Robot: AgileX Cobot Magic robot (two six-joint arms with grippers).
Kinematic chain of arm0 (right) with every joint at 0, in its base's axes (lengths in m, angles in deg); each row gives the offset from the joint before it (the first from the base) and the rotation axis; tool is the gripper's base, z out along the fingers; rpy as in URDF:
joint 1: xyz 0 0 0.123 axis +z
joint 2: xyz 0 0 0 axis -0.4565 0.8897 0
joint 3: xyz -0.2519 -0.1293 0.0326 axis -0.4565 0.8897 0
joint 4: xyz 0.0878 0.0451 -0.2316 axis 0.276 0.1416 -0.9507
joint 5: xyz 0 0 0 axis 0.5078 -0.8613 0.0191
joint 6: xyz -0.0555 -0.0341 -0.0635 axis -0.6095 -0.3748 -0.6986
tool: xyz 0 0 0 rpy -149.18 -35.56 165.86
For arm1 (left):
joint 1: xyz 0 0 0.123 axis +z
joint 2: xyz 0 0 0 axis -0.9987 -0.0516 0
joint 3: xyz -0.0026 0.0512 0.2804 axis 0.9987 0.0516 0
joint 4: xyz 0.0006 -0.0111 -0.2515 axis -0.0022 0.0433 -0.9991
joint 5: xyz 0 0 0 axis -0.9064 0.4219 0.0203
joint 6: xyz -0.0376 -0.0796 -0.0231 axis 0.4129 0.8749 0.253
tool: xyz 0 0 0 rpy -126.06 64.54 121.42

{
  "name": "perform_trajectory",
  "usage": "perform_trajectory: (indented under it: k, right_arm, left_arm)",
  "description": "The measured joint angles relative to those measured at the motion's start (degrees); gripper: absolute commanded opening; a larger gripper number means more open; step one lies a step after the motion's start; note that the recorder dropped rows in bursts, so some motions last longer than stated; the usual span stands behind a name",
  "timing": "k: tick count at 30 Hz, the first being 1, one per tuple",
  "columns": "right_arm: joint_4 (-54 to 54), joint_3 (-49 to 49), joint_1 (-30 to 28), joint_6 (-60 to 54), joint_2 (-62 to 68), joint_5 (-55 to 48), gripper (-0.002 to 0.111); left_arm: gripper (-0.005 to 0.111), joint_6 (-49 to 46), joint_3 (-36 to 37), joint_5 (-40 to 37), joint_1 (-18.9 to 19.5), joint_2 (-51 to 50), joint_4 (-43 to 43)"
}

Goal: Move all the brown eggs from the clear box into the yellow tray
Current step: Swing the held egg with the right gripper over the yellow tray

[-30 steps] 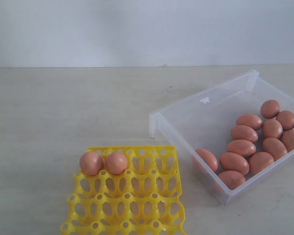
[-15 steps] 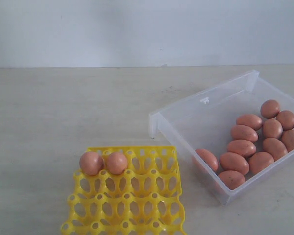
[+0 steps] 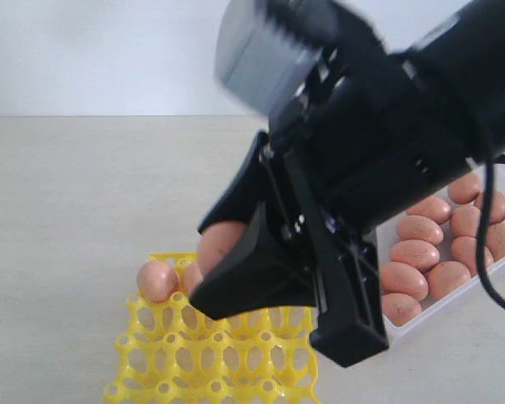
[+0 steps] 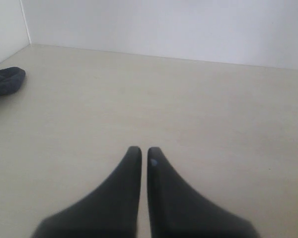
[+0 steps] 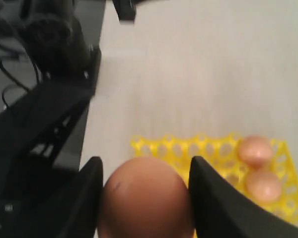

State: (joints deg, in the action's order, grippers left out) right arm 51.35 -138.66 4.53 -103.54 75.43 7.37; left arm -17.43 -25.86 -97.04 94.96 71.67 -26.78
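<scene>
my pale beige tabletop (image 3: pixel 67 210) runs back to a plain white wall (image 3: pixel 84 50), evenly lit; past one edge stands a dark frame (image 5: pixel 44 124).

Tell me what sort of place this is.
Probably a robotics lab bench: a bare table against a blank wall, the right gripper holding an egg by a yellow tray, cabled gear alongside.

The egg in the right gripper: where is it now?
In the exterior view, left of centre, the egg sits clamped in the right gripper, over the yellow tray's back edge, just right of the two seated eggs.
</scene>
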Motion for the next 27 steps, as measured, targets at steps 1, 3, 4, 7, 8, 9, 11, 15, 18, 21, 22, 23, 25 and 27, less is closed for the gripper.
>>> perform_trajectory:
  k: [1,3,4,7,8,9,11,15,18,21,22,23,25,27]
  right_arm:
    - [-5.64,0.0,0.56,3.32,2.04,-0.11,0.0]
    - [-15.7,0.0,1.67,10.76,4.07,-0.04,0.0]
    - [-20.66,0.0,2.25,14.58,4.29,0.71,0.0]
    - [-31.55,0.0,2.6,24.07,4.29,5.87,0.0]
    - [-33.61,0.0,2.6,26.32,4.32,8.23,0.0]
    - [-35.1,0.0,2.6,28.35,4.32,11.49,0.0]
    - [-37.95,0.0,2.91,32.39,4.32,17.0,0.0]
    - [-48.54,0.0,4.93,45.67,4.42,29.22,0.0]
    - [-59.16,0.0,6.09,60.03,4.55,37.42,0.0]
    - [-66.62,0.0,6.48,74.91,5.24,44.33,0.0]
    - [-68.38,0.0,6.56,78.71,5.38,46.23,0.0]
    - [-69.36,0.0,6.56,81.22,5.55,47.8,0.0]
    - [-70.65,0.0,6.56,86.21,5.84,52.23,0.0]
    - [-70.94,0.0,6.56,89.16,6.06,57.24,0.0]
  left_arm:
    - [0.004,0.0,0.0,0.0,0.0,0.0,0.0]
    - [0.004,0.0,0.0,0.0,0.0,0.0,0.0]
    - [0.004,0.0,0.0,0.0,0.0,0.0,0.0]
    - [0.004,0.0,0.0,0.0,0.0,0.0,0.0]
    - [0.004,0.0,0.0,0.0,0.0,0.0,0.0]
    - [0.004,0.0,0.0,0.0,0.0,0.0,0.0]
    - [0.004,0.0,0.0,0.0,0.0,0.0,0.0]
    - [0.004,0.0,0.0,0.0,0.0,0.0,0.0]
    - [0.004,0.0,0.0,0.0,0.0,0.0,0.0]
    - [0.004,0.0,0.0,0.0,0.0,0.0,0.0]
    - [0.004,0.0,0.0,0.0,0.0,0.0,0.0]
    - [0.004,0.0,0.0,0.0,0.0,0.0,0.0]
    - [0.004,0.0,0.0,0.0,0.0,0.0,0.0]
    - [0.004,0.0,0.0,0.0,0.0,0.0,0.0]
